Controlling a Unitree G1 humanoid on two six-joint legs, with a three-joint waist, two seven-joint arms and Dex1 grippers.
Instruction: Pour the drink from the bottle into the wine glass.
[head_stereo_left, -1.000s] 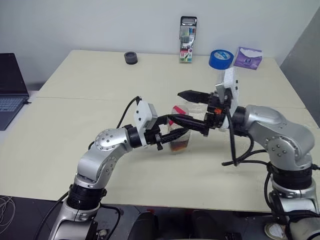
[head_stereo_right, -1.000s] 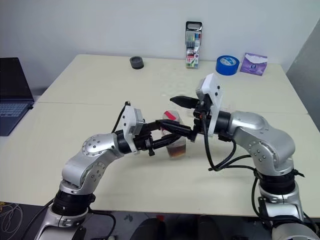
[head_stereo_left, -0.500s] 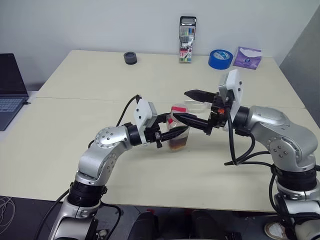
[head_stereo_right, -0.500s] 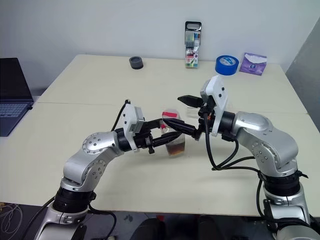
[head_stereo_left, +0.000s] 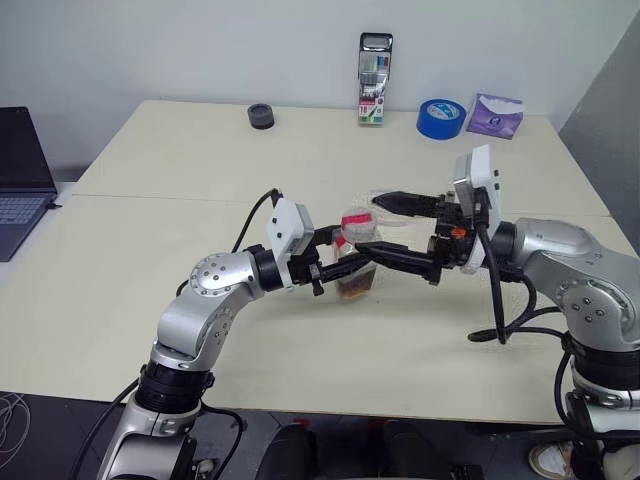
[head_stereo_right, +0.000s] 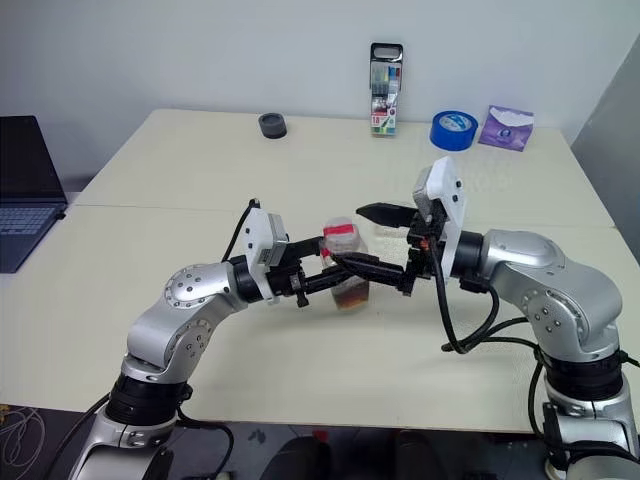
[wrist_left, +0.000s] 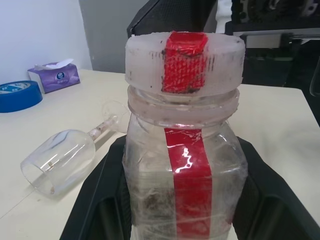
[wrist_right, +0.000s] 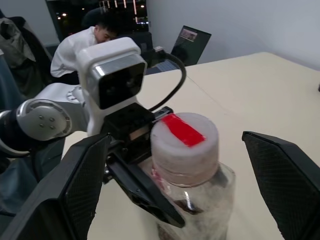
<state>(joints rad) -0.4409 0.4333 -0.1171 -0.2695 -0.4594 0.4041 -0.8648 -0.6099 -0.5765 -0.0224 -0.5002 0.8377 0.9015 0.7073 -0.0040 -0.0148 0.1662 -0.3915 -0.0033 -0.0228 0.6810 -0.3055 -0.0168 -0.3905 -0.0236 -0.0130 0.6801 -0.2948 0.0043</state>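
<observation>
My left gripper (head_stereo_left: 338, 271) is shut on the bottle (head_stereo_left: 352, 268), a small clear one with a red label strip, held upright above the table. Its pinkish-white cap (wrist_right: 184, 145) with a red strip is on. The dark reddish-brown drink (head_stereo_right: 348, 294) fills the bottom of the bottle. From the right, my right gripper (head_stereo_left: 369, 227) stands open and level, its fingertips either side of the cap and apart from it. The wine glass (wrist_left: 59, 161) lies on its side on the table behind the bottle, with nothing in it.
At the table's far edge stand a pen case (head_stereo_left: 375, 92), a blue tape roll (head_stereo_left: 441, 117), a purple tissue pack (head_stereo_left: 497, 113) and a small black disc (head_stereo_left: 262, 116). A laptop (head_stereo_left: 20, 180) sits off to the left. A person (wrist_right: 90, 45) sits in the background.
My right arm has drawn back to the right, its open fingers sliding away until only their tips flank the cap. The left gripper and the bottle have stayed put.
</observation>
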